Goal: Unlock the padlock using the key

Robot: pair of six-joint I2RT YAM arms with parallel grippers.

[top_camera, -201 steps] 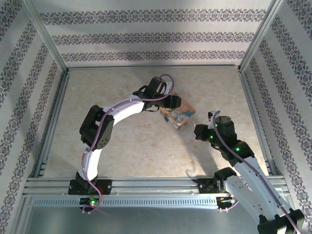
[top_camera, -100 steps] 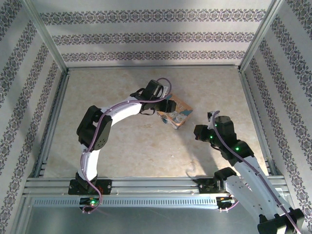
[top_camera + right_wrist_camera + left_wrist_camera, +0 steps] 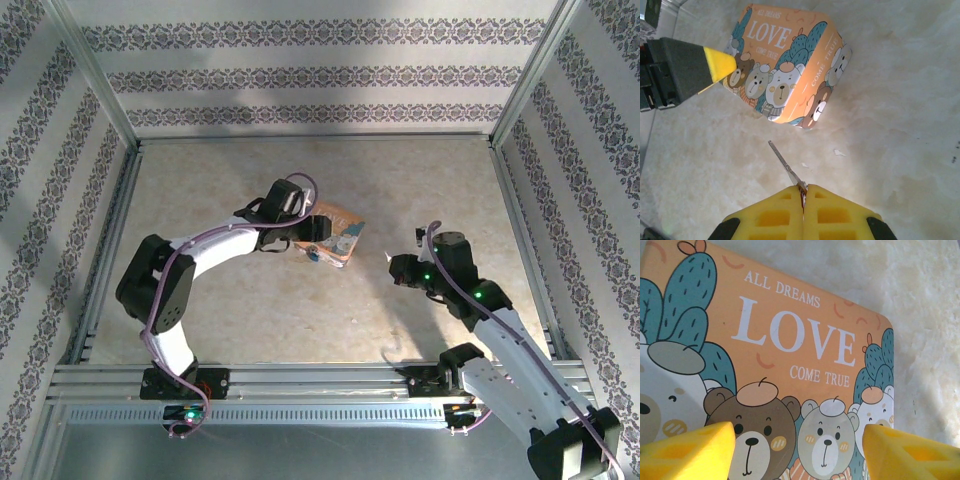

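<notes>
Pinching key (image 3: 784,164), R gripper (image 3: 803,189); L gripper (image 3: 798,436) holds orange box.

Pale marbled counter (image 3: 900,100) beneath the right tool (image 3: 803,195); white crumb (image 3: 839,152) just ahead of it; floral-striped walls (image 3: 320,70) well beyond.

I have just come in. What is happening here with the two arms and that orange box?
The left tool holds an orange box with LOVE and bears on its face, tilted over the table. The right tool is shut on the key, whose thin shaft points toward the box. There is a gap between key and box, so the key is not yet inserted and the unlocking has not begun.
</notes>
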